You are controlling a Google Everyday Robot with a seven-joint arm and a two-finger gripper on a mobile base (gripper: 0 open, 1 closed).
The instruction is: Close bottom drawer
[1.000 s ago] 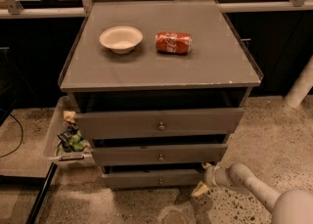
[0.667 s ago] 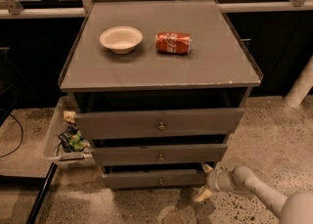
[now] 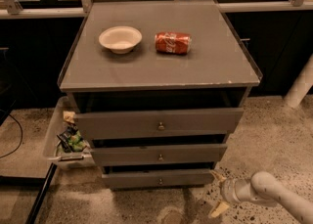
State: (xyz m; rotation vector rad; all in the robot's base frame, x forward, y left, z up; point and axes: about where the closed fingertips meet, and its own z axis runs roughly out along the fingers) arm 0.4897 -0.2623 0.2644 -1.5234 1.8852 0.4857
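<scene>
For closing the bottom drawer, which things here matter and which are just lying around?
Part of the job:
bottom drawer, lowest of three
gripper, fingers open, by that drawer's right end

Just lying about:
white bowl on the cabinet top
red can, on its side beside the bowl
bin of clutter, left of the cabinet

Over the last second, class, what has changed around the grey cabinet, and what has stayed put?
The gripper, fingers open and holding nothing, has shifted a little right and up, away from the right end of the bottom drawer. The drawer itself shows no visible shift. The bowl and the can on the cabinet top stayed where they were.
</scene>
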